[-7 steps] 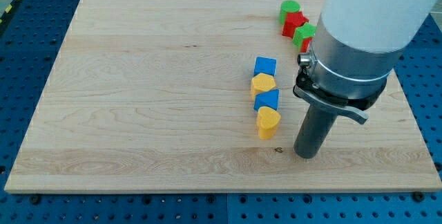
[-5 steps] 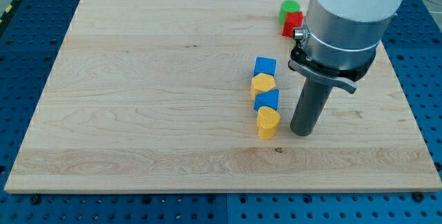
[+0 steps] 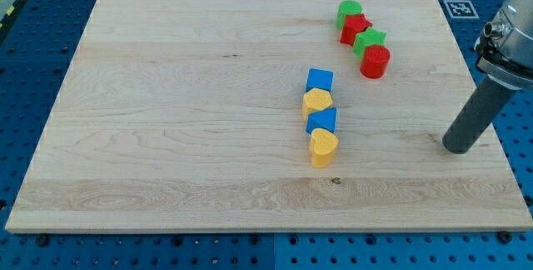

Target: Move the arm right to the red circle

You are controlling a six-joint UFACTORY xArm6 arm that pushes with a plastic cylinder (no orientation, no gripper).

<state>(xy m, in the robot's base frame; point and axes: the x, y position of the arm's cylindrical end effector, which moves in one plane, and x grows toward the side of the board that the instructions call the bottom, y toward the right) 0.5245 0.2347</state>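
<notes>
The red circle (image 3: 375, 61) sits near the view's top right, last in a diagonal row with a green circle (image 3: 350, 10), a red star-like block (image 3: 356, 27) and a green star-like block (image 3: 367, 42). My tip (image 3: 457, 147) rests on the board near its right edge, well to the right of and below the red circle, not touching any block. A column in the middle holds a blue cube (image 3: 319, 80), a yellow hexagon-like block (image 3: 317, 101), a second blue block (image 3: 321, 121) and a yellow heart (image 3: 323, 147).
The wooden board (image 3: 183, 103) lies on a blue perforated table. A fiducial marker (image 3: 456, 7) sits just off the board's top right corner. The board's right edge runs close to my tip.
My tip has swung from beside the yellow heart far to the right, near the board's right edge. The red circle and green star, hidden earlier by the arm, now show. No block moved.
</notes>
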